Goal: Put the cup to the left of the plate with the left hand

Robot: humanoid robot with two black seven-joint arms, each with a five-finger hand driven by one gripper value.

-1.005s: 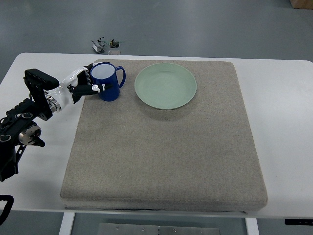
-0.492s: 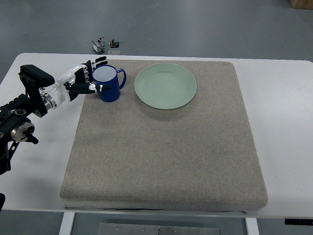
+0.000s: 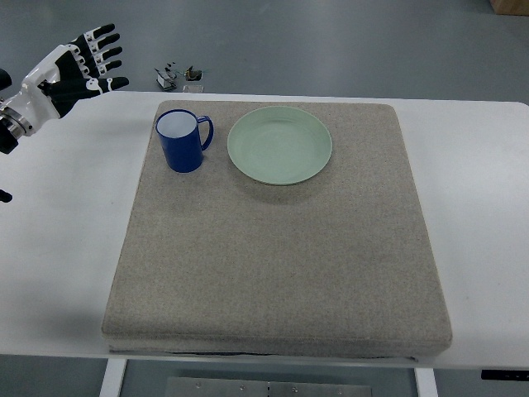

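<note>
Top view: steep look down on a white table [image 3: 74,248] with a grey felt mat [image 3: 273,256] on it; places given relative to the mat.
Left hand [image 3: 73,68]: off the mat's far-left corner, up at the picture's left edge, over the table's far edge and the floor. Well apart from the mat and everything on it.
Left hand state: fingers [image 3: 101,50] spread apart and straight, nothing in them. Black fingers with white knuckle parts, white palm shell.
Left arm: only the wrist shows, entering from the left edge.
Small parts [image 3: 178,75]: a few dark and metal bits on the floor beyond the mat's far-left corner; too small to tell what they are, maybe clips.
Cup [image 3: 181,141]: blue mug, white inside, upright on the mat near its far-left corner. Handle points right, toward the plate. No hand on it.
Plate [image 3: 279,145]: pale green, round, flat on the mat along its far edge, about on the mat's centre line. Just right of the cup, small gap between the handle and the plate rim, not touching.
Mat's near half and right side: bare felt.
</note>
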